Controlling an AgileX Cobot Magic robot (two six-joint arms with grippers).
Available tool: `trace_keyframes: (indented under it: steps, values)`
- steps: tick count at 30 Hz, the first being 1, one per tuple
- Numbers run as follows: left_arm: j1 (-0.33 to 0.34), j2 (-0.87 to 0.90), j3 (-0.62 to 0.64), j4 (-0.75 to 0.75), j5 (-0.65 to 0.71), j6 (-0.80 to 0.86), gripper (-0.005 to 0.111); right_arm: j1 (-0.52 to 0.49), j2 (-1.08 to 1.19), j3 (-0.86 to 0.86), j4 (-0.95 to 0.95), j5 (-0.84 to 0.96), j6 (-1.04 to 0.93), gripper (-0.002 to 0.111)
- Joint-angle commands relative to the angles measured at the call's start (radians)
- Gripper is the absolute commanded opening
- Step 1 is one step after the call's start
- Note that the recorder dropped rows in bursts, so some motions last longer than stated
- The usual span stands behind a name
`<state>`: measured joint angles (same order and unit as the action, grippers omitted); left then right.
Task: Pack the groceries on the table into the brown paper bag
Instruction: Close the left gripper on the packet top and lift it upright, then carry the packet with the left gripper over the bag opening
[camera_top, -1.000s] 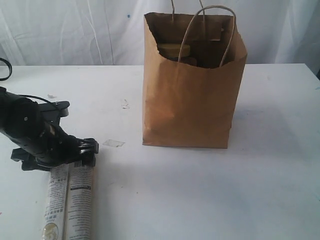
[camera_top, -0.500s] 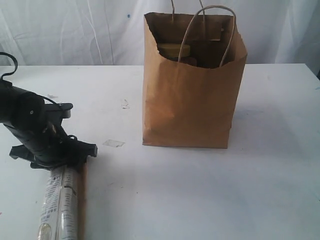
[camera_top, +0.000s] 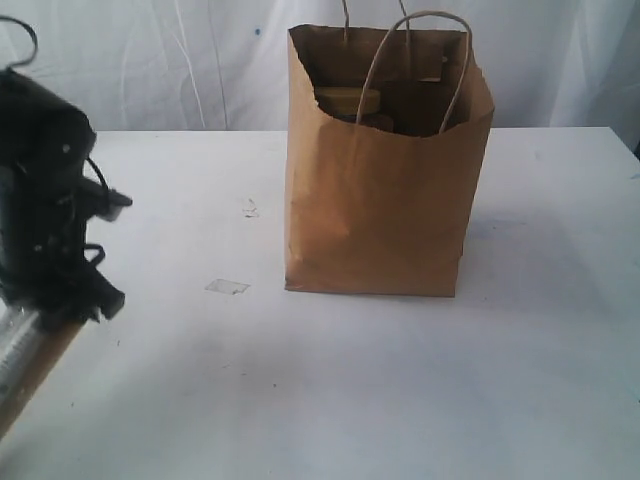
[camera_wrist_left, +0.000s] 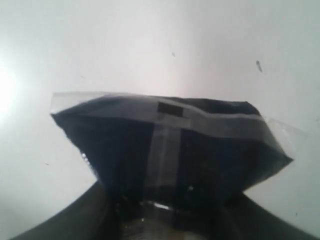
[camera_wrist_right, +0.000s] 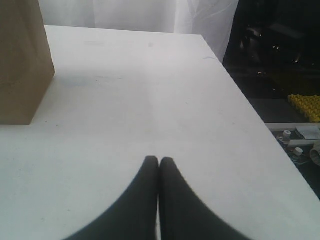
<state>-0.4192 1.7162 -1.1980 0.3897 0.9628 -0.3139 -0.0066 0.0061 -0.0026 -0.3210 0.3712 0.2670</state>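
Left pincer (camera_top: 72, 298) rose — printed packet (camera_wrist_left: 170, 145) clamped inside.

Bag (camera_top: 380, 200): matt, creased brown paper. Table (camera_top: 400, 380): smooth, matt white. Packet (camera_wrist_left: 170, 145): glossy clear plastic film. My right gripper (camera_wrist_right: 159, 161): smooth matt black.

**A:** What stands behind the counter (camera_top: 420, 390)?
**B:** A white cloth backdrop (camera_top: 150, 60), hanging in soft vertical folds along the far edge, evenly lit.
**A:** And past the counter's side edge?
**B:** A dim, dark area (camera_wrist_right: 260, 65) holding a yellow studded block (camera_wrist_right: 306, 106); other items there are too small to identify.
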Motion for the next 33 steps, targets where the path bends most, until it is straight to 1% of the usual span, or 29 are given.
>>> trace_keyframes:
  steps: [1,5,10,12,16,19,22,25,28,31,33]
  values:
    - [-0.001,-0.135,-0.128,-0.013,0.054,0.067,0.000,-0.001,-0.006,0.003,-0.005,-0.002,-0.002,0.000]
    - [-0.001,-0.205,-0.215,-0.012,0.059,0.094,0.000,-0.001,-0.006,0.003,-0.005,-0.002,-0.002,0.000]
    - [-0.001,-0.263,-0.257,-0.017,0.058,0.103,0.000,-0.001,-0.006,0.003,-0.005,-0.002,-0.002,0.000]
    - [-0.001,-0.284,-0.257,-0.050,0.051,0.143,0.000,-0.001,-0.006,0.003,-0.005,-0.002,-0.002,0.000]
    - [-0.001,-0.331,-0.257,-0.164,0.039,0.210,0.000,-0.001,-0.006,0.003,-0.005,-0.002,-0.002,0.000]
    - [-0.001,-0.374,-0.257,-0.230,-0.013,0.224,0.000,-0.001,-0.006,0.003,-0.005,-0.002,-0.002,0.000]
    - [-0.001,-0.422,-0.258,-0.244,-0.121,0.222,0.000,-0.001,-0.006,0.003,-0.005,-0.002,-0.002,0.000]
    - [-0.001,-0.473,-0.258,-0.250,-0.256,0.216,0.000,-0.001,-0.006,0.003,-0.005,-0.002,-0.002,0.000]
    - [-0.001,-0.519,-0.258,-0.288,-0.409,0.216,0.000,-0.001,-0.006,0.003,-0.005,-0.002,-0.002,0.000]
    - [-0.001,-0.553,-0.258,-0.376,-0.604,0.216,0.000,-0.001,-0.006,0.003,-0.005,-0.002,-0.002,0.000]
    - [-0.001,-0.563,-0.258,-0.473,-0.755,0.216,0.000,-0.001,-0.006,0.003,-0.005,-0.002,-0.002,0.000]
